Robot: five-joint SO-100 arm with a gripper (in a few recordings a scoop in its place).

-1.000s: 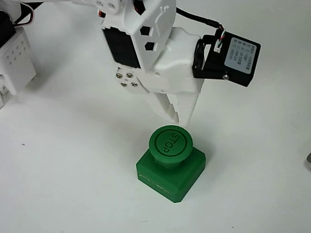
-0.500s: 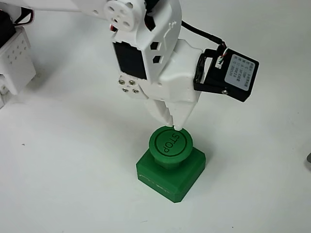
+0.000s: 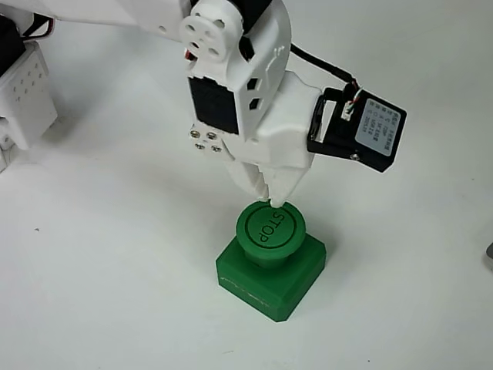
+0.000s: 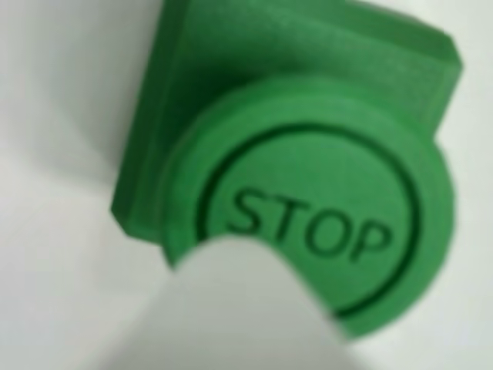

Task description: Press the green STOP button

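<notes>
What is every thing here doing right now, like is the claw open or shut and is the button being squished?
gripper: shut, pointing down, tips at the back edge of the button's cap.
green STOP button: upright on its square base, cap facing up; whether it is pressed in cannot be told.
table: white, the button stands on it.

Matt green plastic STOP button [image 3: 269, 227]
</notes>
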